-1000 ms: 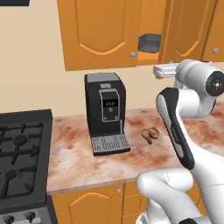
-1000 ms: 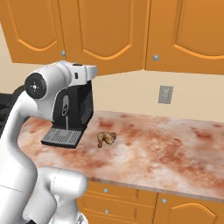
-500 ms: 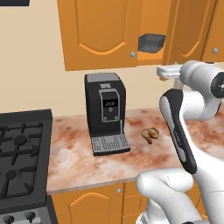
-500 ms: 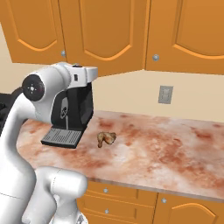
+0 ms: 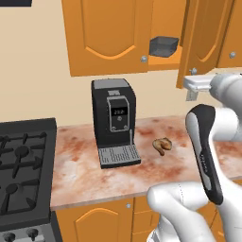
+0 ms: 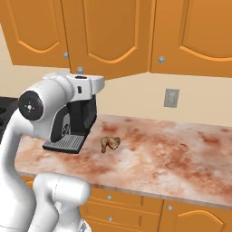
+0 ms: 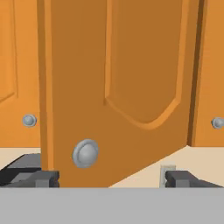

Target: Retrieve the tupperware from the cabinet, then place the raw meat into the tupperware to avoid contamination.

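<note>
Gripper (image 7: 109, 178) jaws spread wide, nothing held, facing the open cabinet (image 5: 142, 33) door's knob (image 7: 85, 153). Tupperware (image 5: 164, 45) sits on cabinet shelf, upper center-right of left base view. Raw meat (image 5: 163, 144) lies on counter (image 5: 165, 165) center-right, beside coffee machine (image 5: 113, 120).

In the left base view, the tupperware (image 5: 164, 46) sits on the shelf of the cabinet (image 5: 108, 35) at upper centre, between the shut door at left and the open door (image 5: 202, 38) at right. Below, on the worktop (image 5: 85, 170), the coffee machine (image 5: 115, 122) stands at centre, the raw meat (image 5: 163, 144) just to its right, apart from it. The stove (image 5: 24, 175) lies at lower left, beside the worktop.
</note>
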You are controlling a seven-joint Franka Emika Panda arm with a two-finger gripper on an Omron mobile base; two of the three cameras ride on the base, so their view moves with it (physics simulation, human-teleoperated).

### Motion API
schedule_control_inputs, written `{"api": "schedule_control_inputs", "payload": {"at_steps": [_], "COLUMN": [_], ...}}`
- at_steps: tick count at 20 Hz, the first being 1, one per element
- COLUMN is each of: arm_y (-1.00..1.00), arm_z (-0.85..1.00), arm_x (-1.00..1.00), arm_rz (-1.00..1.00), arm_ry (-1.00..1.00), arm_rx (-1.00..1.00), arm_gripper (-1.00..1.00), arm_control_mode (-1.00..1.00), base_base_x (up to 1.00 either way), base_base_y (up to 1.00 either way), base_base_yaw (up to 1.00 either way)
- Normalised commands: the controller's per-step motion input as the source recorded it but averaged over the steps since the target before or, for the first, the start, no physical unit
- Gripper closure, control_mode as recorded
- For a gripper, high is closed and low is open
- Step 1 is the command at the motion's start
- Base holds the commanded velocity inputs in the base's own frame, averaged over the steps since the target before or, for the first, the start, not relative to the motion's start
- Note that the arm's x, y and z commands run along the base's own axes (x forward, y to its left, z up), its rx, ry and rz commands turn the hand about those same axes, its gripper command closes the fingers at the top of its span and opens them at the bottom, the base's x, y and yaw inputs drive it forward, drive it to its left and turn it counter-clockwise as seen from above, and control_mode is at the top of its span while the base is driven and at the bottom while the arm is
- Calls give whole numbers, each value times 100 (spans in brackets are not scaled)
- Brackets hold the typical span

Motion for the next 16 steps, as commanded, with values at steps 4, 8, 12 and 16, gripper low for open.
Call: {"api": "schedule_control_inputs", "payload": {"at_steps": [4, 8, 12, 16], "arm_y": [8, 32, 36, 31], "arm_z": [10, 7, 2, 1], "arm_x": [-45, -36, -34, -38], "arm_rz": [0, 0, 0, 0], "arm_ry": [-8, -1, 0, 3], "arm_rx": [-3, -19, -29, -36], "arm_gripper": [-100, -100, -100, -100], "arm_control_mode": [-100, -100, -100, -100], "base_base_x": [0, 0, 0, 0], "base_base_y": [0, 0, 0, 0], "base_base_yaw": [0, 0, 0, 0]}}
